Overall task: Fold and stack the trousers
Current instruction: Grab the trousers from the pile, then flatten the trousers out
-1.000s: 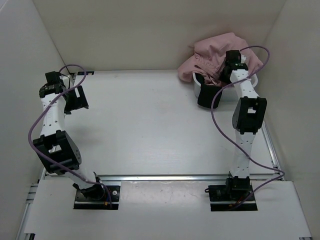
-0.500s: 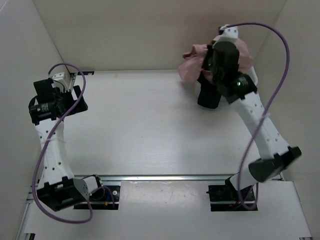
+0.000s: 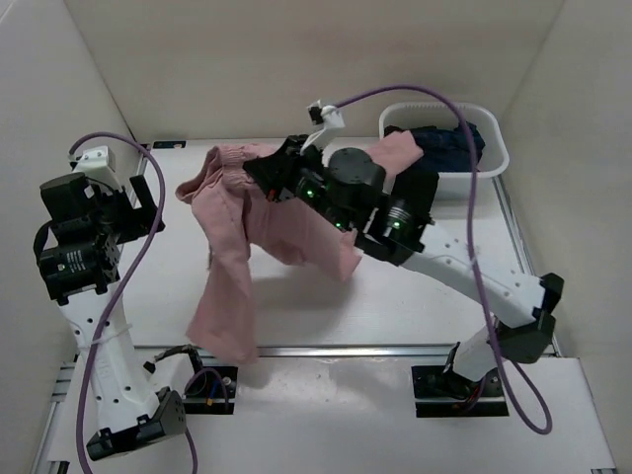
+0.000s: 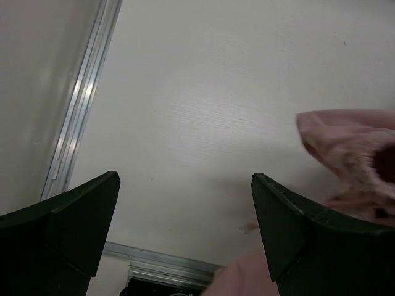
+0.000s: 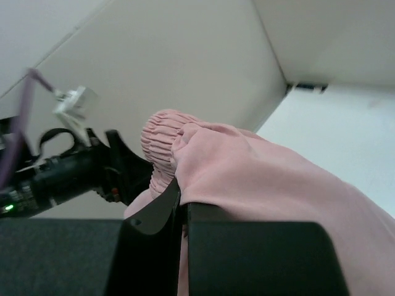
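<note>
Right end effector (image 3: 269, 176) is clenching on the trousers (image 3: 232, 267) at the gathered waistband. In my right wrist view the jaws are pressing together with pink fabric bunching over them. My left end effector (image 4: 185, 191) is hanging released, jaws wide, grasping nothing.

Progress, as I am judging it: early. The trousers are hanging in the air over the left-centre of the tabletop (image 3: 395, 316), wrinkled and unfolded. One edge is trailing back toward the white basket (image 3: 494, 158), where a dark navy garment (image 3: 444, 138) is lying. No fold is showing and nothing is stacked. Spreading flat, folding and placing are all remaining.

Position: the waistband is sitting at my right end effector, and the legs are draping below it toward the near rail. I cannot tell whether the cuffs are touching the tabletop. A pink fold is lying just beside my left end effector, apart from it.
</note>
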